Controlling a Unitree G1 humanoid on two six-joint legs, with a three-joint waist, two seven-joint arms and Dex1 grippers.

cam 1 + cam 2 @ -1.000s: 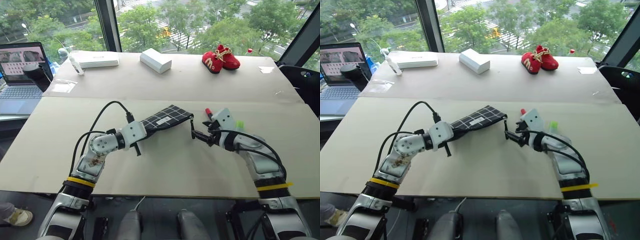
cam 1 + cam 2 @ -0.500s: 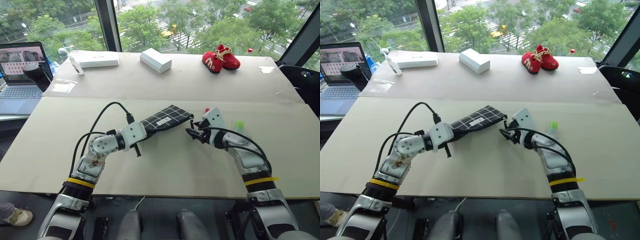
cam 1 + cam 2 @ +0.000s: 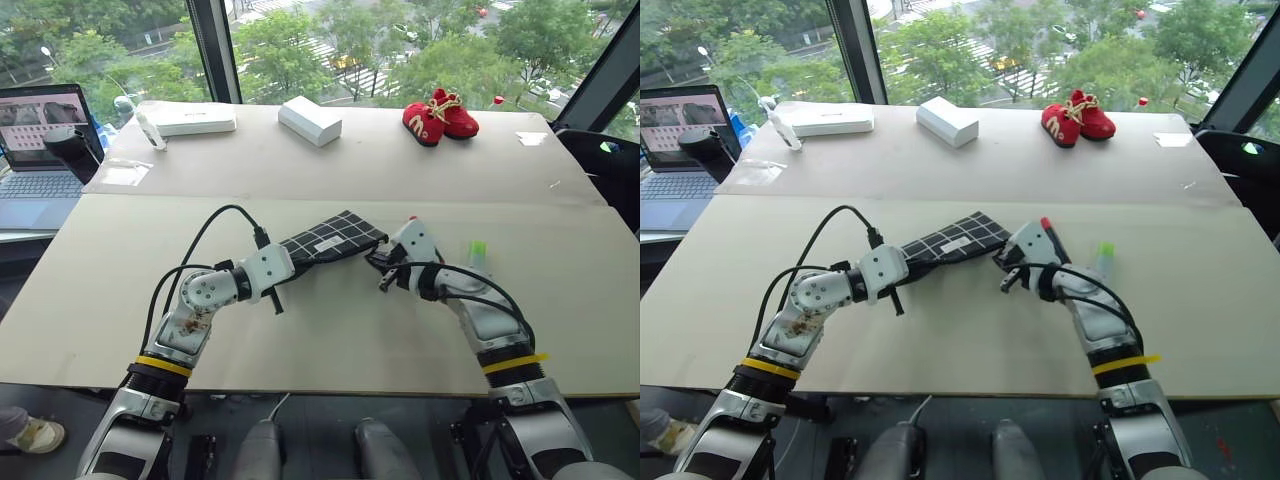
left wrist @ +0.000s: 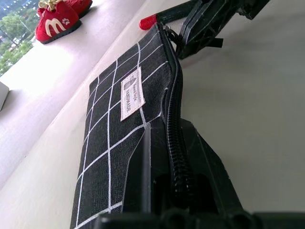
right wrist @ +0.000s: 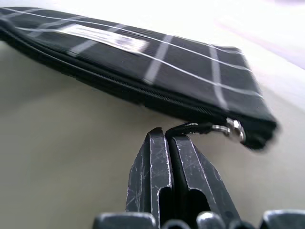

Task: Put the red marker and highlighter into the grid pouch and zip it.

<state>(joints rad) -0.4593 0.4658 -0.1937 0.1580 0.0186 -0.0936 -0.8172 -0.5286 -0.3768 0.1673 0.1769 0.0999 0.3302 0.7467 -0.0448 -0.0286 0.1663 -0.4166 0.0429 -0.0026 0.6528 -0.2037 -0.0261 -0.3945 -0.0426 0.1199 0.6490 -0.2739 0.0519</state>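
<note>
Silver-grey arms with rounded joints, a yellow band at each elbow, looping black cables, white wrist blocks, scuffed black fingers (image 5: 162, 176).

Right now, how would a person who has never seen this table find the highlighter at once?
Look at the near half of the pale table, just outside the right gripper arm. The highlighter lies there alone, short and stubby with a lime-green cap, unlike the slim red marker nearer the grid pouch.

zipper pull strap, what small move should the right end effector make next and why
Probably draw the zipper pull strap along the zipper toward the left end effector, opening the grid pouch. The right end effector is shut on it, the left clamps the far end, and the zipper looks closed.
</note>
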